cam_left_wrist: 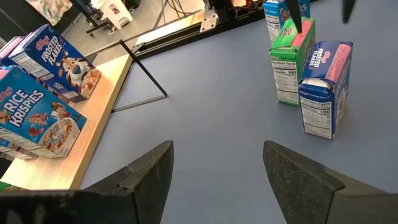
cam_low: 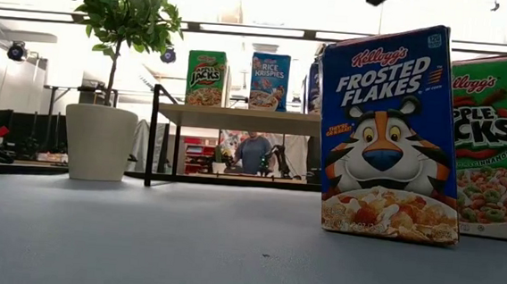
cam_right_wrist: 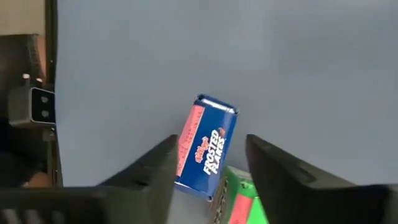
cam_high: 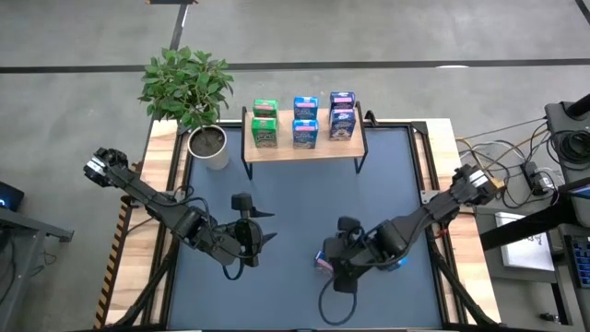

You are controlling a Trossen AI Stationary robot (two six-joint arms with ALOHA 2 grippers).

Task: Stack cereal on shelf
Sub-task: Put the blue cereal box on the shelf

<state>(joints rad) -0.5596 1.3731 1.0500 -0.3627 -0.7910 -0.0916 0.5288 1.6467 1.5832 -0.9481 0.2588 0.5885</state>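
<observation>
Bare dark blue-grey tabletop (cam_high: 304, 198) is seen across the middle of the high view, between the low light-wood shelf on thin black legs (cam_high: 303, 148) at upper centre and the two arms below. Six small cardboard cereal boxes are carried on the shelf in three front-to-back pairs: green (cam_high: 265, 123) at left, blue (cam_high: 305, 121) in the middle, blue-purple (cam_high: 342, 116) at right. A white pot with a green leafy plant (cam_high: 205, 138) stands just beside the shelf's left end. In the low view, a blue Frosted Flakes box (cam_low: 390, 134) stands upright on the tabletop at right, with a green Apple Jacks box (cam_low: 493, 145) just behind it. The right gripper (cam_right_wrist: 208, 171), at lower centre of the high view, hangs over these boxes, fingers parted above the blue one without gripping it. The left gripper (cam_left_wrist: 214, 180) waits at lower left, fingers spread and empty.
</observation>
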